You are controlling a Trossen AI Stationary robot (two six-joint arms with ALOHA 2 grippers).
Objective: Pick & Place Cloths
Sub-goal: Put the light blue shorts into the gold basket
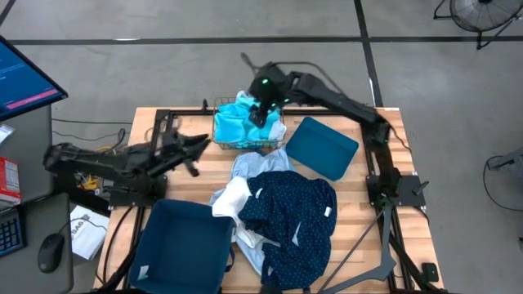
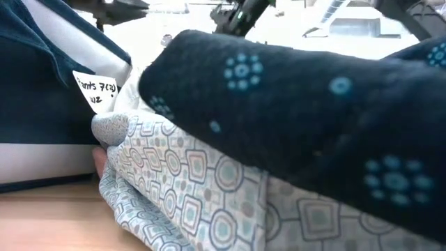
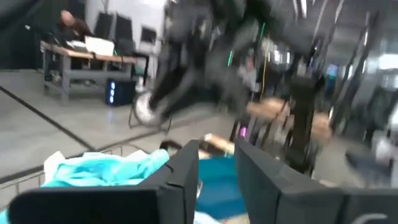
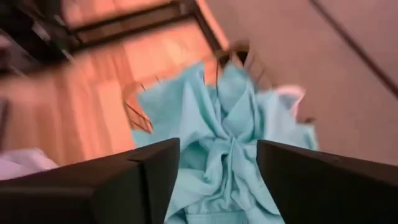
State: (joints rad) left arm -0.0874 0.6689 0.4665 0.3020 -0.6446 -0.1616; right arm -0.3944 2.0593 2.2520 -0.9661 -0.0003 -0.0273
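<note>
A turquoise cloth [image 1: 237, 122] lies bunched in the wire mesh basket [image 1: 219, 131] at the table's far edge. My right gripper [image 1: 261, 113] hovers over it, open, with the turquoise cloth [image 4: 217, 124] showing between and below its fingers. A navy cloth with white dots [image 1: 290, 214] lies heaped in the table's middle, on top of a pale blue patterned cloth [image 1: 260, 163] and a white cloth [image 1: 230, 200]. In the low view the navy cloth [image 2: 293, 104] drapes over the pale patterned cloth [image 2: 209, 202]. My left gripper [image 1: 198, 149] moves, slightly open, at the table's left, beside the basket. My right gripper [image 4: 217, 149] points down at the turquoise cloth's bunched folds [image 4: 227, 158], one finger on either side of them. I cannot tell whether the fingers touch the cloth. The cloth rests in the basket.
A teal plastic bin [image 1: 184, 245] stands at the near left corner. A flat teal lid [image 1: 321, 147] lies right of the basket. The cloth heap fills the middle. Bare wood shows at the near right [image 1: 368, 237] and between the left arm and the bin.
</note>
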